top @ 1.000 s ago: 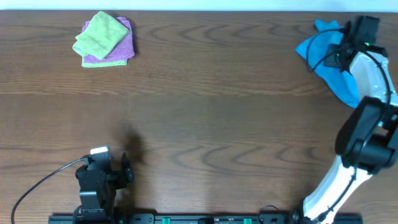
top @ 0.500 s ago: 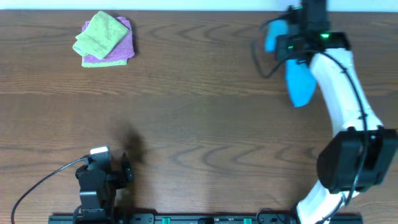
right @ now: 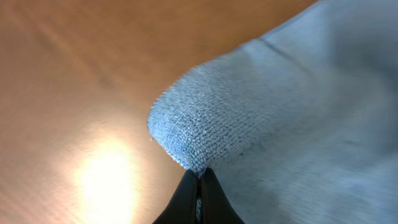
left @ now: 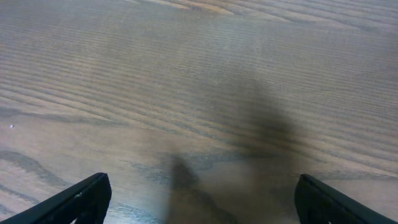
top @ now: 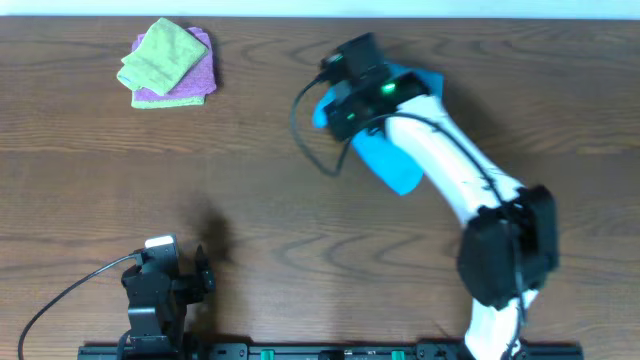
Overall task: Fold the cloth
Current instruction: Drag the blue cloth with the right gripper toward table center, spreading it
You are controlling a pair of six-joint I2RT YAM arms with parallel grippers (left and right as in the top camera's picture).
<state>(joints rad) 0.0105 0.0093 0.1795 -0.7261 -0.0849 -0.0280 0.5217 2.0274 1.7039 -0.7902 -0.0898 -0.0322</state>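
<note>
Wooden table [top: 300, 200]; bunched sky-blue cloth [top: 393, 168], seemingly in right pincer [right: 199, 179].

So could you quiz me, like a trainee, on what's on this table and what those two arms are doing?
1. True or false: the right pincer is shut on the blue cloth.
2. What lies on top of the purple cloth? A) the green cloth B) a cup C) nothing
3. Fill in: the left pincer is ___ (open or shut) above bare wood.

Key: 1 true; 2 A; 3 open.
</note>
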